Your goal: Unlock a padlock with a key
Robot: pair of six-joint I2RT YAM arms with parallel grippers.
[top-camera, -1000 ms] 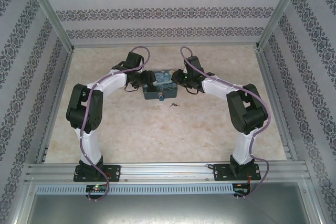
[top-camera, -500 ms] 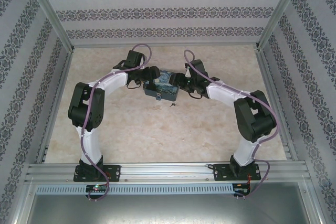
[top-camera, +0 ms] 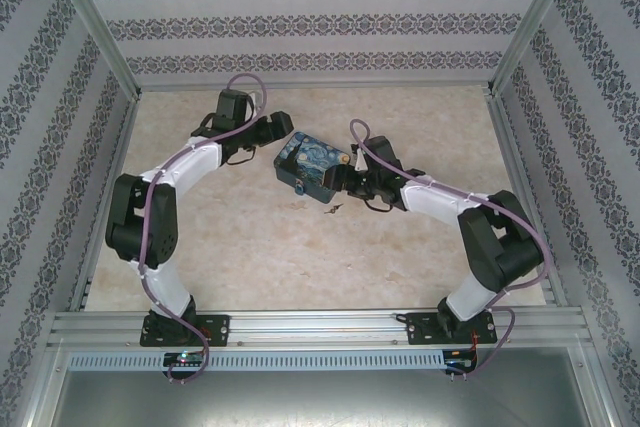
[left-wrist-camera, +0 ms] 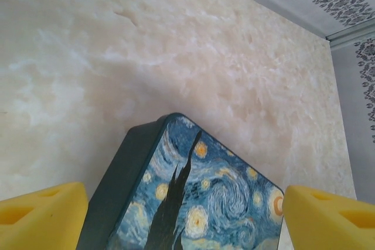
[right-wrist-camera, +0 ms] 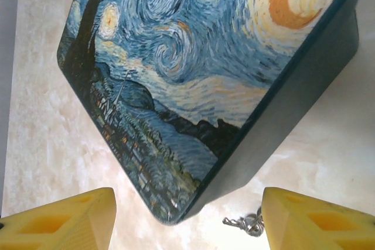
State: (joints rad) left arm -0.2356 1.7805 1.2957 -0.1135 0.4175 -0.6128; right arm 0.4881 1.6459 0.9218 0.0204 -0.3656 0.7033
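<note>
My left gripper (left-wrist-camera: 184, 221) is spread wide and holding nothing. Its two blunt yellow fingertips (left-wrist-camera: 41, 215) are matte and wedge-shaped, with a hollow in each, and they sit at the bottom corners of my left wrist view. Up between them comes the box (left-wrist-camera: 199, 197), a round-cornered tin with a glossy lid of swirling blues and yellow stars over a plain dark-teal side wall. One tip is just beside that wall; whether it touches, I cannot tell. Over to my right gripper (right-wrist-camera: 190, 223), which is open and empty too, its yellow tips parted either side of a rounded corner of the box and clear of it. Just past that corner lies the key (right-wrist-camera: 246, 223), a tiny bit of bright metal with a small ring, flat on the table (top-camera: 260, 247). From above, the box sits skewed between my two wrists in the far middle of the table. The padlock (top-camera: 299, 187) is a tiny teal speck on the box's near-left wall, too small for me to read its shackle. The key lies just near of the box, apart from it. The table is smooth and cream, marbled like stone. There's wide bare surface on the near side, right down to the aluminium rail (top-camera: 320, 325) where my bases are bolted. There's more on the far side, up to the patterned wall (top-camera: 300, 22). Metal frame edges close in on the left and right.
</note>
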